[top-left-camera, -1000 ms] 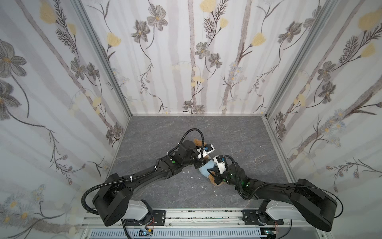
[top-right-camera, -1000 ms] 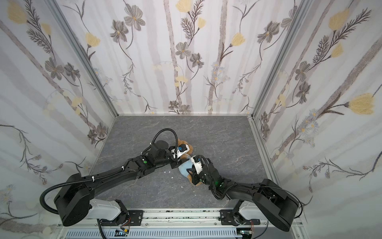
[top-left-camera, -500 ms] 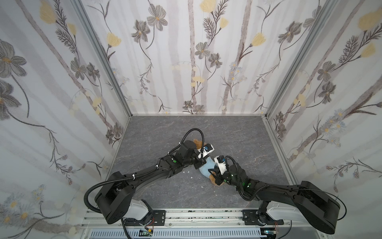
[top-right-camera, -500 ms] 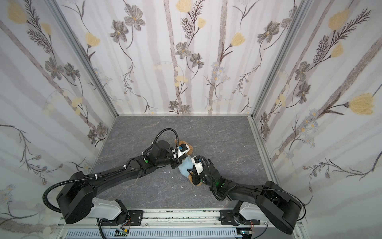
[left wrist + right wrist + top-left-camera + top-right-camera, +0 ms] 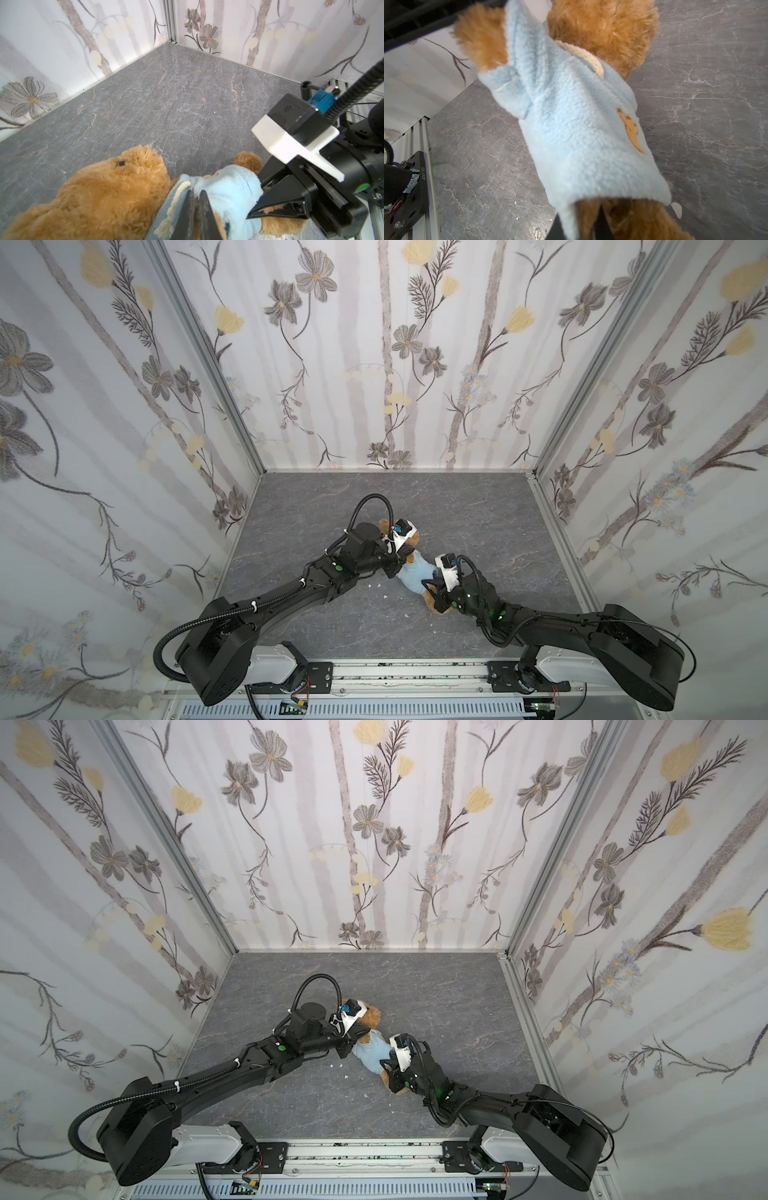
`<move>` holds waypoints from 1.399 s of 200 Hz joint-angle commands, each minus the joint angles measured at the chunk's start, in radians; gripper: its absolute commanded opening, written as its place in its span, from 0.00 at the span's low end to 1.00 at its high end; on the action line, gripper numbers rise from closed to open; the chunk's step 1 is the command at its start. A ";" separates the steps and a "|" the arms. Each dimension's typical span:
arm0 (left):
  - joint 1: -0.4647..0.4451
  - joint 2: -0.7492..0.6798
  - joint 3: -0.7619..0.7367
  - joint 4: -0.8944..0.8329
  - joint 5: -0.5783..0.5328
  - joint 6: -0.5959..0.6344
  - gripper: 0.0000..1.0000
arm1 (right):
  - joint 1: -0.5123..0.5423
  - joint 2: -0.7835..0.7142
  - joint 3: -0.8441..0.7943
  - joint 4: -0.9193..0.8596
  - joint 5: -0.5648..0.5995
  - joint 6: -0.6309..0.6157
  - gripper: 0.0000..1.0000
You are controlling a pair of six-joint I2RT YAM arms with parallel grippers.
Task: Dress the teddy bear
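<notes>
Teddy bear [image 5: 108,197] in blue top [image 5: 571,124], left pincer [image 5: 195,194] pinching collar [image 5: 176,195], right pincer [image 5: 254,201] pinching hem [image 5: 566,220]

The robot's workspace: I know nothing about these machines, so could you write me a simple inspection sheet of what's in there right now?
Surface: grey stone-patterned tabletop.
Job's things: teddy bear held up off the tabletop by the grippers, with the light-blue hooded top over its body and one arm poking out of a sleeve.
Clutter: a few white specks near the bear.
Grippers: left gripper shut on the top near the collar; right gripper shut on the bear's lower end, at the hem.
Cables: black ribbed cable arching over the left wrist.
Surroundings: floral-papered walls on three sides; metal rail in front.
</notes>
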 commanded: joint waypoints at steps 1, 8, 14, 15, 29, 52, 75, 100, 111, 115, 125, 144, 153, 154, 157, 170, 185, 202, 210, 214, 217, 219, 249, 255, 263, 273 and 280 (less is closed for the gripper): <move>0.017 -0.024 -0.037 0.153 -0.070 -0.090 0.00 | 0.000 0.015 0.002 -0.034 0.027 0.041 0.00; 0.026 -0.032 -0.048 0.174 -0.090 -0.126 0.00 | 0.000 0.022 0.005 -0.047 0.039 0.040 0.00; 0.034 -0.041 -0.058 0.189 -0.107 -0.168 0.00 | 0.001 0.027 0.005 -0.058 0.049 0.041 0.00; 0.035 -0.042 -0.059 0.191 -0.110 -0.178 0.00 | 0.000 0.028 0.005 -0.060 0.052 0.040 0.00; 0.050 -0.073 -0.079 0.216 -0.153 -0.276 0.00 | 0.000 0.036 0.005 -0.069 0.072 0.046 0.00; 0.049 -0.087 -0.105 0.219 -0.214 -0.431 0.00 | 0.000 0.052 0.039 -0.076 0.054 0.016 0.00; 0.048 -0.105 -0.124 0.226 -0.176 -0.554 0.00 | 0.002 0.065 0.090 -0.092 0.031 -0.012 0.00; 0.045 -0.162 -0.135 0.220 -0.095 -0.504 0.30 | 0.000 0.086 0.104 -0.100 0.035 -0.021 0.00; 0.045 -0.203 -0.150 0.209 -0.091 -0.445 0.47 | 0.000 0.092 0.108 -0.103 0.030 -0.022 0.00; 0.046 -0.217 -0.154 0.200 -0.091 -0.419 0.50 | 0.000 0.092 0.109 -0.104 0.026 -0.022 0.00; 0.044 -0.246 -0.157 0.163 -0.101 -0.344 0.58 | 0.001 0.092 0.112 -0.103 0.024 -0.021 0.00; 0.019 -0.252 -0.126 0.059 -0.153 -0.205 0.65 | 0.000 0.091 0.120 -0.107 0.024 -0.024 0.00; -0.010 -0.237 -0.109 0.020 -0.185 -0.141 0.66 | 0.000 0.090 0.119 -0.105 0.023 -0.024 0.00; -0.013 -0.234 -0.107 0.016 -0.189 -0.135 0.66 | 0.001 0.090 0.119 -0.104 0.022 -0.024 0.00; -0.022 -0.228 -0.103 0.008 -0.200 -0.114 0.67 | 0.000 0.090 0.119 -0.103 0.020 -0.024 0.00; -0.055 -0.195 -0.090 -0.008 -0.244 -0.044 0.67 | 0.000 0.095 0.119 -0.095 0.014 -0.024 0.00; -0.081 -0.147 -0.070 -0.007 -0.285 0.010 0.68 | 0.000 0.102 0.119 -0.092 0.007 -0.023 0.00; -0.103 -0.075 -0.031 -0.006 -0.326 0.043 0.68 | 0.000 0.107 0.117 -0.084 0.003 -0.021 0.00; -0.112 -0.052 -0.018 0.000 -0.333 0.052 0.68 | 0.000 0.107 0.117 -0.082 0.002 -0.021 0.00; -0.117 -0.023 -0.012 0.004 -0.338 0.056 0.67 | 0.001 0.108 0.117 -0.080 0.002 -0.021 0.00; -0.121 -0.012 -0.008 0.006 -0.340 0.058 0.66 | 0.001 0.109 0.117 -0.080 0.002 -0.021 0.00; -0.124 -0.004 -0.005 0.008 -0.342 0.059 0.66 | 0.002 0.109 0.117 -0.080 0.004 -0.021 0.00; -0.144 0.060 0.019 0.006 -0.358 0.068 0.54 | 0.000 0.112 0.114 -0.073 -0.001 -0.021 0.00; -0.146 0.060 0.017 0.005 -0.364 0.066 0.52 | 0.000 0.112 0.115 -0.074 -0.001 -0.022 0.00; -0.146 0.058 0.011 0.005 -0.372 0.065 0.47 | 0.000 0.112 0.115 -0.074 0.000 -0.023 0.00; -0.148 0.053 0.002 0.004 -0.379 0.063 0.40 | 0.001 0.112 0.113 -0.074 0.002 -0.024 0.00; -0.147 0.049 -0.006 0.005 -0.378 0.060 0.36 | 0.001 0.113 0.114 -0.072 0.002 -0.026 0.00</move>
